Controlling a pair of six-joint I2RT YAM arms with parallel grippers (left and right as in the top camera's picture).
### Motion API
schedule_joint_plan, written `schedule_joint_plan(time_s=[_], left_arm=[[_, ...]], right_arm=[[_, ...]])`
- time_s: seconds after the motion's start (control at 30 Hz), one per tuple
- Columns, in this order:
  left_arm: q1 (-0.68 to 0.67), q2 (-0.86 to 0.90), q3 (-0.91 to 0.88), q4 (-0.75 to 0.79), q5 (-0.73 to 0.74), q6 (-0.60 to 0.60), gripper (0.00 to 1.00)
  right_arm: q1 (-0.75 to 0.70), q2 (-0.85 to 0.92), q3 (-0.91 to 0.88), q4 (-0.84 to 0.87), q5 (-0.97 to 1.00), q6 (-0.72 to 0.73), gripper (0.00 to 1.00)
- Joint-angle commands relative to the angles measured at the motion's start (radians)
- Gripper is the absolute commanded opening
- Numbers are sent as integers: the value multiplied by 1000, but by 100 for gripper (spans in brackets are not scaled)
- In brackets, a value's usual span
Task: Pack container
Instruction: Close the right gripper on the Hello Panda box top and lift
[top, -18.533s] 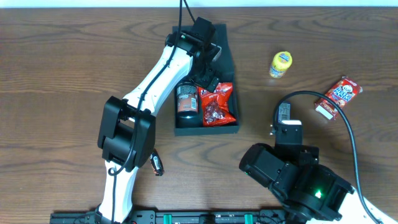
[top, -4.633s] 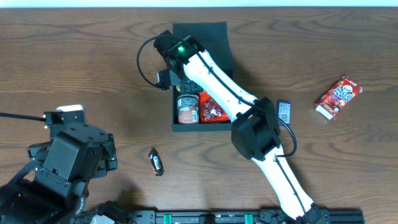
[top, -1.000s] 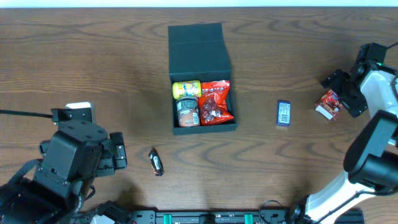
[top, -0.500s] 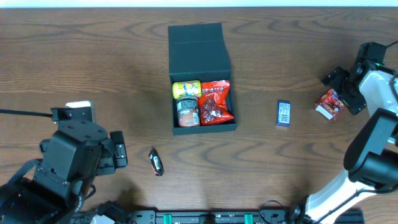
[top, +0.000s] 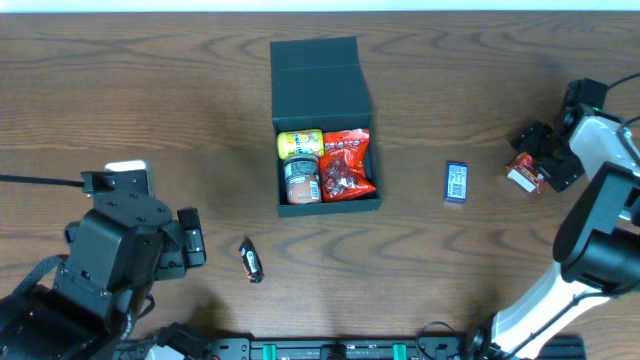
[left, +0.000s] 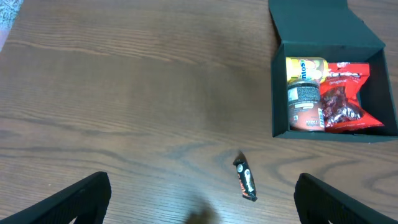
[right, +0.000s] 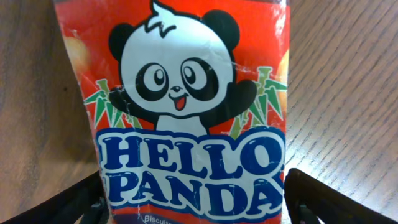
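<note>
The dark teal container (top: 276, 150) stands open at mid-table, its lid (top: 320, 65) folded back. Inside lie a yellow can (top: 299, 144), a dark jar (top: 300, 181) and a red bag (top: 346, 166). The left wrist view shows the container (left: 279, 93) at upper right. A red Hello Panda pack (top: 525, 173) lies at the far right. My right gripper (top: 541, 160) is open and straddles it. Up close, the pack (right: 193, 106) fills the space between the right gripper (right: 196, 205) fingers. My left gripper (top: 190, 240) hangs open and holds nothing, high at the left (left: 202, 199).
A small black snack bar (top: 251, 260) lies on the wood in front of the container, left of it, also seen from the left wrist (left: 245, 180). A blue packet (top: 456, 183) lies between the container and the panda pack.
My right gripper has come down over the panda pack, and its fingers have drawn in a little. The left arm has risen.
</note>
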Motion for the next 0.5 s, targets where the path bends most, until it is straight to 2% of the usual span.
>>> schedule_joint_plan(time_s=[0.0,0.17,0.47], left_arm=[[2,2,-3,1,3,11,95],[2,2,-3,1,3,11,95],[2,2,-3,1,3,11,95]], right_arm=[[-6,0,-1,-3,18,9,82],[-6,0,-1,-8,18,9,70],[-6,0,-1,-15,17,9,57]])
